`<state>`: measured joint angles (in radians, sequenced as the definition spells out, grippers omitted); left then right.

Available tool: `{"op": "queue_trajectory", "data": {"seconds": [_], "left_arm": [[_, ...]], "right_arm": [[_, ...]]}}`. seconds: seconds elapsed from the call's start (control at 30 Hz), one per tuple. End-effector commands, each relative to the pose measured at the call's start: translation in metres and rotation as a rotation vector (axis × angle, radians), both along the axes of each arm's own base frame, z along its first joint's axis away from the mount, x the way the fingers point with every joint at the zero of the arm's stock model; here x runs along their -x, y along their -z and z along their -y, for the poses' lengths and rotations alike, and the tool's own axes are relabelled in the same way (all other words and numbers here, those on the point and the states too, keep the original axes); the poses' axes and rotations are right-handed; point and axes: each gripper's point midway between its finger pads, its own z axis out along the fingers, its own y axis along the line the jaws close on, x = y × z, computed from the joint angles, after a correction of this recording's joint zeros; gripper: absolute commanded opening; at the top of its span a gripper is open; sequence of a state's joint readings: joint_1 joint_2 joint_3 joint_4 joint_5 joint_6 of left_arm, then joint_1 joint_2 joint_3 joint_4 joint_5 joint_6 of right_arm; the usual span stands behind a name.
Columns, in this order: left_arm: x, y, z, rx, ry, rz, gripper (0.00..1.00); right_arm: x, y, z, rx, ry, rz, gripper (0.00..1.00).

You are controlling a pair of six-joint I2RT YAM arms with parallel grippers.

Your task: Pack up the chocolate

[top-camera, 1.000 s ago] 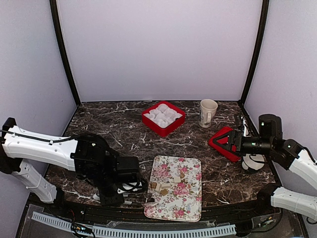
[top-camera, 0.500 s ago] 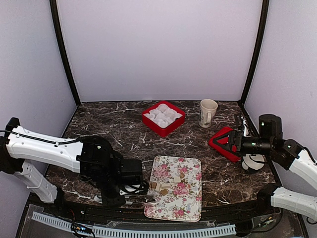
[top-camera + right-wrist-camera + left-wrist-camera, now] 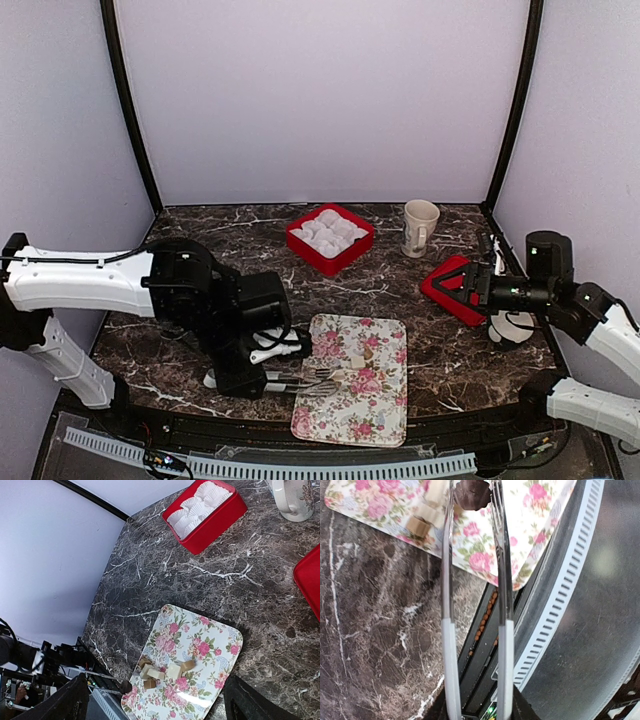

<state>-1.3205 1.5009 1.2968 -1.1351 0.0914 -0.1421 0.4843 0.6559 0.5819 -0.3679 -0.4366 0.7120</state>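
Observation:
My left gripper is shut on the grey handles of metal tongs. The tong tips pinch a dark brown roundish chocolate over the near-left edge of the floral tray. Several tan and cream squarish chocolate pieces lie on the tray, and the dark piece hangs just beside them. From above, the left gripper sits left of the tray. My right gripper hovers open and empty at the far right, its camera looking back across the table.
A red box lined with white crinkled paper cups stands at the back centre. To its right is a cream mug. A red lid lies under the right gripper. The table's front rail runs just below the tongs.
The left arm has swung right and toward the tray. The tongs have narrowed onto the dark chocolate, their tips now over the tray's edge. The right arm has not moved.

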Motion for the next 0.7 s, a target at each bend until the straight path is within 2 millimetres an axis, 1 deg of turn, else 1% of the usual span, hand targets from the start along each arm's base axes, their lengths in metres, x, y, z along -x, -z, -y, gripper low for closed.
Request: {"op": "queue_trajectory", "data": {"seconds": [0.0,0.1,0.23,0.3,0.37,0.43,0.5,0.57,0.67], "left_arm": [[-0.028,-0.051,0.023,0.225,-0.049,0.003,0.17],[-0.061,-0.068,0.029,0.306,-0.127,0.012,0.17],[-0.117,-0.087,0.037,0.412,-0.26,0.032,0.17],[-0.148,-0.09,0.036,0.454,-0.338,0.038,0.18],[-0.177,-0.088,0.037,0.483,-0.403,0.037,0.18],[-0.2,-0.088,0.036,0.514,-0.453,0.034,0.18],[-0.225,-0.082,0.038,0.525,-0.493,0.033,0.18],[-0.244,-0.078,0.041,0.541,-0.52,0.031,0.18],[-0.268,-0.071,0.046,0.55,-0.55,0.013,0.19]], "right_arm": [[-0.001,0.002,0.005,0.008,0.024,0.014,0.95],[-0.002,0.002,0.005,0.01,0.03,0.015,0.95],[-0.004,0.005,0.005,0.01,0.036,0.009,0.95],[-0.004,0.005,0.006,0.013,0.039,0.007,0.95],[-0.005,0.007,0.006,0.015,0.042,0.006,0.95],[-0.005,0.008,0.006,0.019,0.044,0.001,0.95],[-0.006,0.009,0.006,0.025,0.044,-0.001,0.95],[-0.007,0.01,0.006,0.029,0.045,-0.003,0.95],[-0.008,0.011,0.006,0.032,0.049,-0.006,0.95]]}}
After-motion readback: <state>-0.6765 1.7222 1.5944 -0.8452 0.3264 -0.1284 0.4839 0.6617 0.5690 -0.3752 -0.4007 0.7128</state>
